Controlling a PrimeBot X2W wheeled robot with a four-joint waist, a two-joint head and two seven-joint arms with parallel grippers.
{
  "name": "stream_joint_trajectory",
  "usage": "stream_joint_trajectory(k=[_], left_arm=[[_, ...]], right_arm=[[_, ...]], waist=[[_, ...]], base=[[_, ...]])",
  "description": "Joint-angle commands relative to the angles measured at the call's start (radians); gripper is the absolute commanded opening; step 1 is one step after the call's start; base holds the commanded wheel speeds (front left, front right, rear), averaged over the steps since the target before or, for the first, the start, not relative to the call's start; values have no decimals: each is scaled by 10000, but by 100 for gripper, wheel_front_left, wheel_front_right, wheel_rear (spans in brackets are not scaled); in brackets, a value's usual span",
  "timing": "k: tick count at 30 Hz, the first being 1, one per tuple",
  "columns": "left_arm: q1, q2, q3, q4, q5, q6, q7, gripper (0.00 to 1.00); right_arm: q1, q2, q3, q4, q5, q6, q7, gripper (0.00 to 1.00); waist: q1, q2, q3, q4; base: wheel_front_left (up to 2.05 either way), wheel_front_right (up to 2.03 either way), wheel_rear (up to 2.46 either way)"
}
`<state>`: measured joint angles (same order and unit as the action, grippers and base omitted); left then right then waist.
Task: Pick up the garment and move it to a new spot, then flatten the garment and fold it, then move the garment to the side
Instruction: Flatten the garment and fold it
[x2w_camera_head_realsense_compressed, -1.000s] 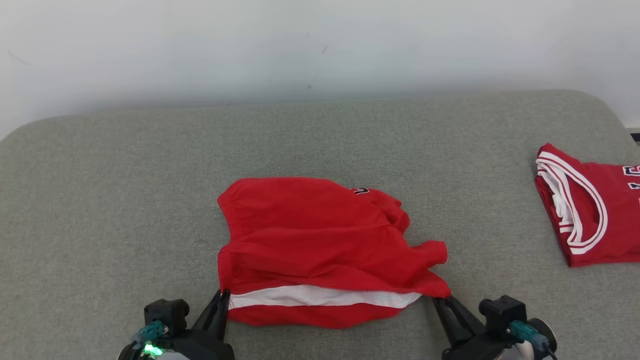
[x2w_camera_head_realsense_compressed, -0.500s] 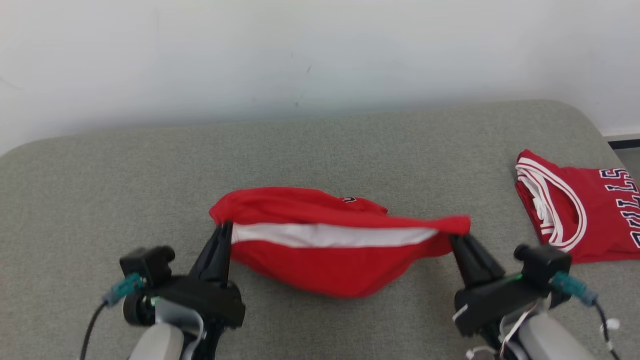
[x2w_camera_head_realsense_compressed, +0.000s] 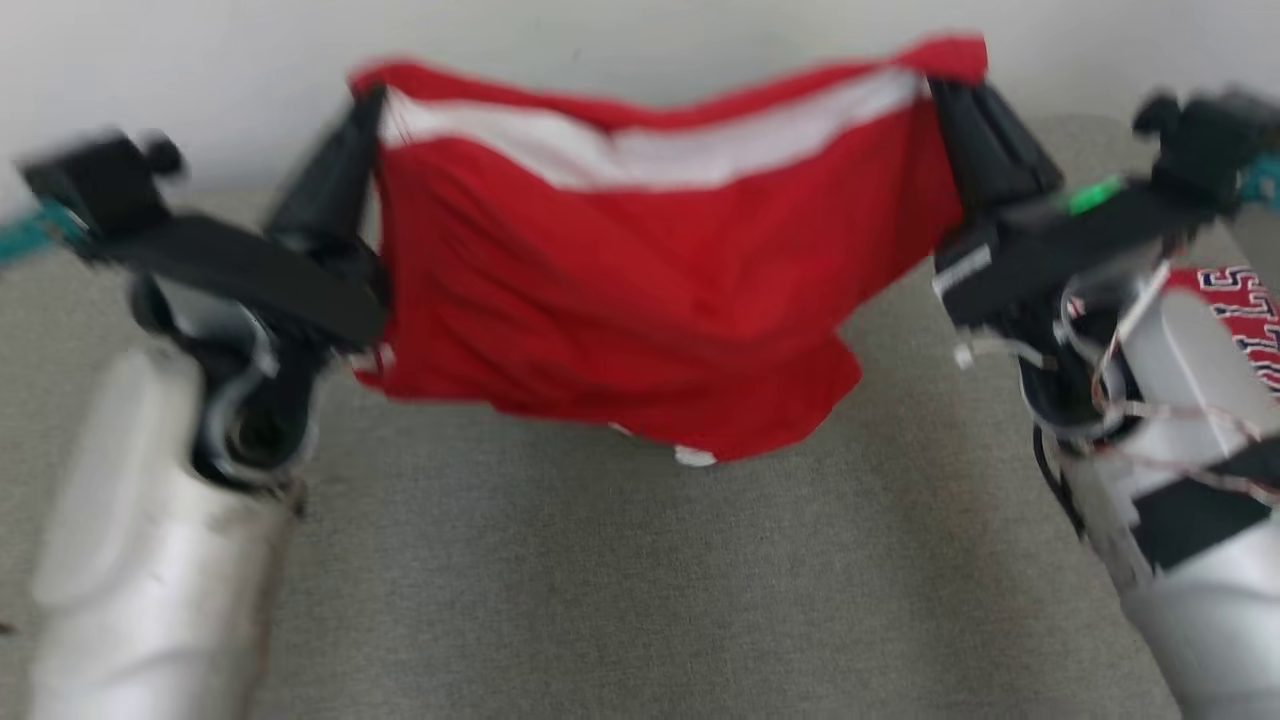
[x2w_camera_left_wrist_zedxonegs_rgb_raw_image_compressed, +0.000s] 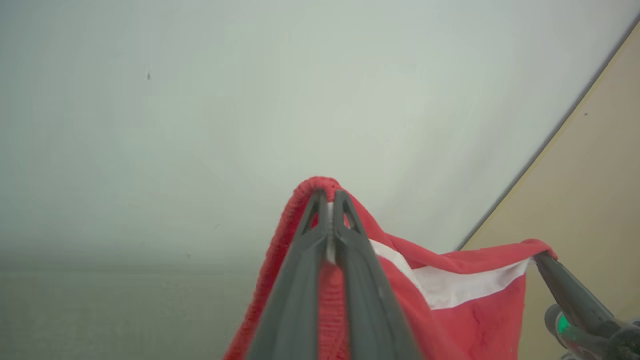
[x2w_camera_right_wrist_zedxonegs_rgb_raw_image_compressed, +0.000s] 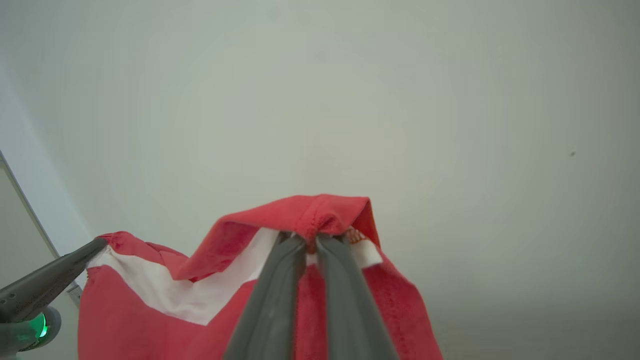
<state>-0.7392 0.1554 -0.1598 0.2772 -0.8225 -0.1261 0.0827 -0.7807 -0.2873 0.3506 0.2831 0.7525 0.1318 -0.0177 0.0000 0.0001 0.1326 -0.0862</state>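
While both arms are raised, the head view has the red garment strung between them, hanging over the grey padded surface. The left gripper is clamped on the top left corner and the right gripper on the top right corner. A white band runs along the top edge and sags mid-span. The lower hem hangs loose, lowest toward the right. The frame is motion-blurred, so I can't tell if the hem touches the surface. A second jersey, red with lettering, lies on the surface at far right, partly behind the right forearm.

Left wrist view: the left gripper has its fingers pressed together on a bunched red edge, with a sliver of white between them. The garment drapes off to the right, where the right gripper pinches the far corner. Behind are a pale wall and, at right, a beige panel.

Right wrist view: the right gripper is closed on a folded red corner. The garment spans left to the left gripper, which grips the other corner. The white band is visible between the two.
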Motion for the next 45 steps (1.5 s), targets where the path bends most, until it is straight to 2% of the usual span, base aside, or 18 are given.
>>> stream_joint_trajectory(k=[1,5,11,15,19,25,29,34,35,37,42,45], left_arm=[[-503,147,151,-4,-198,43,157,0],[-2160,545,583,91,-387,239,562,0],[-4428,648,1200,287,-469,518,80,0],[-5496,629,1578,540,-565,364,-754,0],[-5776,703,1745,782,-819,152,-1346,0],[-4625,746,1427,1242,-1106,-17,-2035,0],[-3353,710,644,785,-1604,-41,-2397,0],[-1309,899,-299,-106,-2561,-37,-2739,0],[-1309,899,-299,-106,-2561,-37,-2739,0],[-465,932,-512,-497,-2914,-37,-2899,0],[1726,1042,-1033,-1301,-3698,-37,-3028,0],[2849,1233,-1422,-1494,-3768,-36,-2981,0]], right_arm=[[-569,142,-45,228,69,-22,176,0],[-2747,605,-515,1340,-12,-20,355,0],[-5778,979,-1614,3015,-906,-22,-667,0],[-7069,1187,-2177,3653,-1537,-25,-1857,0],[-7417,1435,-2284,4039,-2003,-30,-2329,0],[-6437,1336,-1108,4460,-2284,-30,-2421,0],[-5528,857,-139,4276,-2006,-24,-2450,0],[-4048,-113,1069,3274,-929,-22,-2109,0],[-4048,-113,1069,3274,-929,-22,-2109,0],[-3287,-678,1348,2676,-391,-22,-1743,0],[-1079,-1908,1445,1197,536,-22,-707,0],[271,-2549,1076,539,715,-24,6,0]], waist=[[0,-1,1193,-522],[0,-1,2416,-700],[0,-1,3749,-710],[0,-1,4126,-673],[0,-1,4271,-685],[0,-1,4355,-666],[0,-1,4097,-554],[0,-1,3324,-251],[0,-1,3324,-251],[0,-1,2907,-105],[0,-1,1862,200],[0,-1,1327,324]], base=[[0,0,0],[0,0,0],[0,0,0],[0,0,0],[0,0,0],[0,0,0],[0,0,0],[0,0,0],[0,0,0],[0,0,0],[0,0,0],[0,0,0]])
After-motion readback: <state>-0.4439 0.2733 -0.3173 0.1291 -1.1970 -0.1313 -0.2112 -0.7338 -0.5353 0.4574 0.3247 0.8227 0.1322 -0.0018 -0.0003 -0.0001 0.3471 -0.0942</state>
